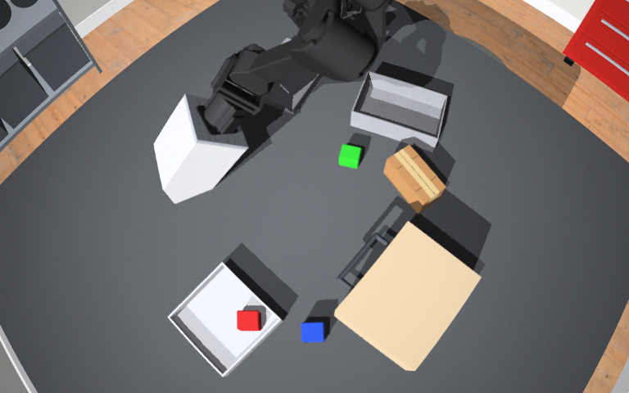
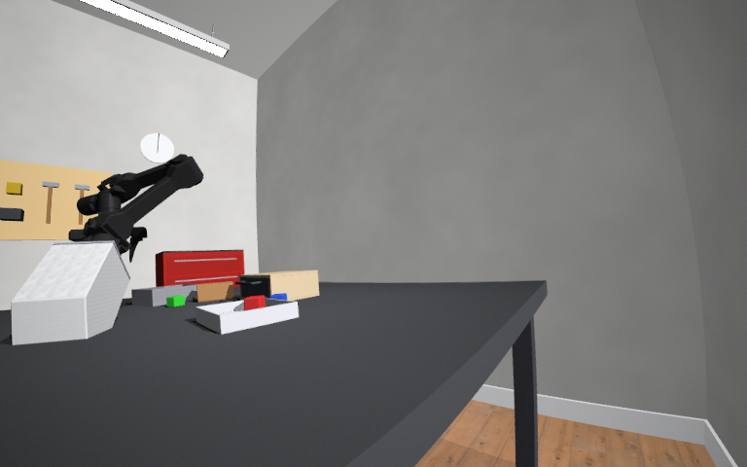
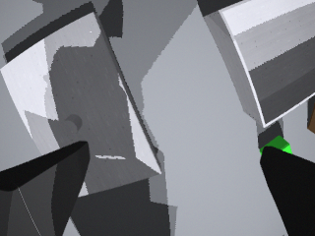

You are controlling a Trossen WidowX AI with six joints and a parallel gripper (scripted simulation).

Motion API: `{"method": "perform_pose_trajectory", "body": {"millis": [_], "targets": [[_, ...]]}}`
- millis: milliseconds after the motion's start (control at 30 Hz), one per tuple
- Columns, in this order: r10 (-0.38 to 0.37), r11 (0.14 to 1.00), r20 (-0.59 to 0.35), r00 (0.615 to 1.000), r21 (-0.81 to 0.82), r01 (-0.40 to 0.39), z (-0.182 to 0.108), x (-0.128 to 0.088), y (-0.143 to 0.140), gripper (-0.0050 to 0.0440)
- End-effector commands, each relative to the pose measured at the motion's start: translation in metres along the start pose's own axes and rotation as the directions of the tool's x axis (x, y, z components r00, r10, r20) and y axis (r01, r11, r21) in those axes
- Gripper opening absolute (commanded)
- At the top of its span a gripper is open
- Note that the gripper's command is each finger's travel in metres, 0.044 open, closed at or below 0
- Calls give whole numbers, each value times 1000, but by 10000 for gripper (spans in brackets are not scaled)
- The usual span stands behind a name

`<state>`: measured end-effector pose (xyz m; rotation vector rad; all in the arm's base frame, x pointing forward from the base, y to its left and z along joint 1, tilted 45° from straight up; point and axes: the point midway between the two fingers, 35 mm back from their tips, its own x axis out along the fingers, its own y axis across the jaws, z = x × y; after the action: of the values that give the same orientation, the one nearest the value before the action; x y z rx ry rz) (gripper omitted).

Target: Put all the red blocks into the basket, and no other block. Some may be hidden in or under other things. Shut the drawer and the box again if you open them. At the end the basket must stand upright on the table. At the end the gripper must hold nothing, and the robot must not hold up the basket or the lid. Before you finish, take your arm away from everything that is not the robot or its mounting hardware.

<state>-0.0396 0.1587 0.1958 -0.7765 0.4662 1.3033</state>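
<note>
The white tray-like basket (image 1: 196, 342) (image 2: 259, 320) stands upright at the front left, with a red block (image 1: 248, 320) (image 2: 254, 302) inside. My gripper (image 3: 179, 154) is open and empty, high between a grey lid-like piece (image 3: 91, 93) (image 1: 305, 93) and the open grey box (image 1: 394, 128) (image 3: 236, 81) (image 2: 150, 297). In the top view the arm hides my gripper and part of the lid-like piece. The visible part of the grey box's floor shows no block. The beige drawer cabinet (image 1: 408, 296) (image 2: 297, 284) looks shut, its dark handle (image 1: 356, 262) facing the table's middle. Its inside is hidden.
A green block (image 1: 350, 155) (image 2: 175, 301) (image 3: 278, 144) lies beside the grey box. A brown taped carton (image 1: 414, 177) (image 2: 214, 291) is near it. A blue block (image 1: 312, 332) (image 2: 278, 297) lies between basket and cabinet. A white sloped housing (image 1: 185, 152) (image 2: 52, 319) stands at the arm's base.
</note>
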Motion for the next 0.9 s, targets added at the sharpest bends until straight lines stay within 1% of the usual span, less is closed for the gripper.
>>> {"method": "perform_pose_trajectory", "body": {"millis": [0,67,100,200,367,767,867], "targets": [[54,974,18,998,-223,-49,-10,-7,36,440],[54,936,18,998,-350,-45,-17,-8,55,440],[54,921,18,998,-386,-43,-21,-8,64,440],[54,921,18,998,-386,-43,-31,-10,90,440],[54,921,18,998,-386,-43,-31,-10,90,440],[54,921,18,998,-386,-43,-29,70,95,440],[54,921,18,998,-386,-43,-29,72,95,440]]}}
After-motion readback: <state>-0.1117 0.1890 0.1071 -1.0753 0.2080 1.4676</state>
